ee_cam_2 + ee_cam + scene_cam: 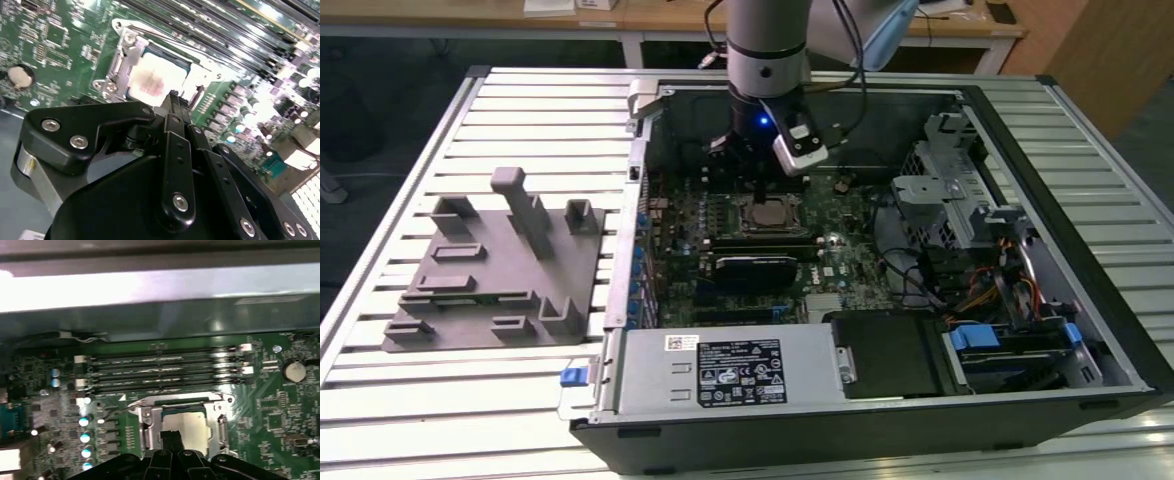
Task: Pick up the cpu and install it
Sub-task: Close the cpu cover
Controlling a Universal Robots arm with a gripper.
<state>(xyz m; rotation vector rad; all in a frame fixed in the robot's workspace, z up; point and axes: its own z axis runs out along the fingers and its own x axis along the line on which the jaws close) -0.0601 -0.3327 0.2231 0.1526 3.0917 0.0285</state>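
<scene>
Honestly, looks seated: cpu [154,80] flat inside the socket frame [121,54], gripper [174,98] pinched narrow over its edge, gripping nothing. Best kept dead vertical, zero sideways drag.

Pale silvery square cpu [152,80], lying flat, seated in metal-framed socket [122,57] of green motherboard [50,45]

I see an open computer case [854,440] lying on a slatted metal table [400,420]. A grey moulded tray [480,280] sits just beside it on the exterior view's left. Inside are a green motherboard [841,250], a silver labelled power supply [720,370] and a drive cage [947,190]. In the first wrist view, memory slots [160,372] and a coin battery [294,371] sit on the board.
</scene>
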